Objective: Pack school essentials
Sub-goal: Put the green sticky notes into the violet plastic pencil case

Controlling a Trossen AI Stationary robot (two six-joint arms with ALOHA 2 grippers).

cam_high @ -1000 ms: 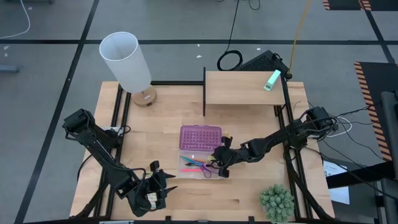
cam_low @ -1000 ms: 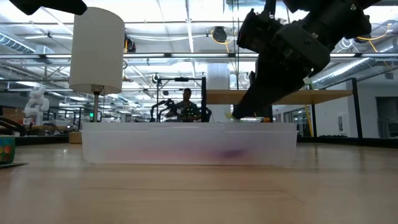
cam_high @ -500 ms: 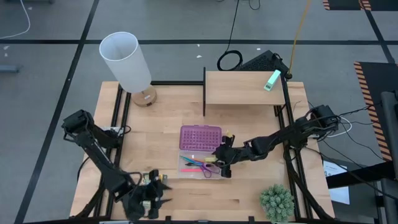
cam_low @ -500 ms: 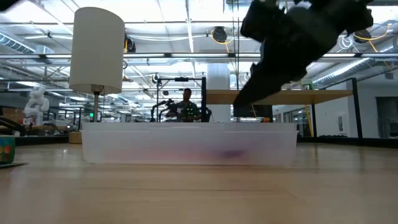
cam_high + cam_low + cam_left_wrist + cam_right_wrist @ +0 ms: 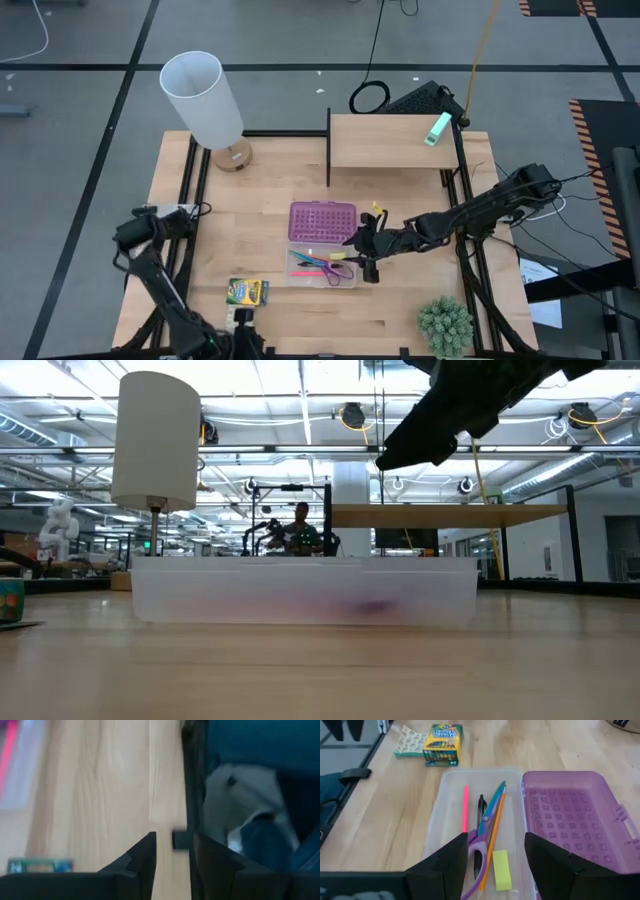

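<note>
Crayon box (image 5: 247, 292): flat on the table, near-left of the clear case (image 5: 322, 266), beside a patterned pack (image 5: 410, 743); long axis across the table.
Left gripper (image 5: 243, 330): at the near edge just beside the box, fingers spread, empty; the nearer arm.
Right gripper (image 5: 366, 258): above the case, spread, empty.
Case contents: scissors (image 5: 481, 851), pens, pencils.

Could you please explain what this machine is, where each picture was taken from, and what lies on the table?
Two dark robot arms work at a wooden table. One picture looks straight down, one level across the tabletop, and one from each wrist. The right pincer, open and empty, hovers at the clear case holding purple-handled scissors, a pink pen, pencils and a yellow piece. The crayon box lies outside it. The left pincer, open, is off the near edge.
</note>
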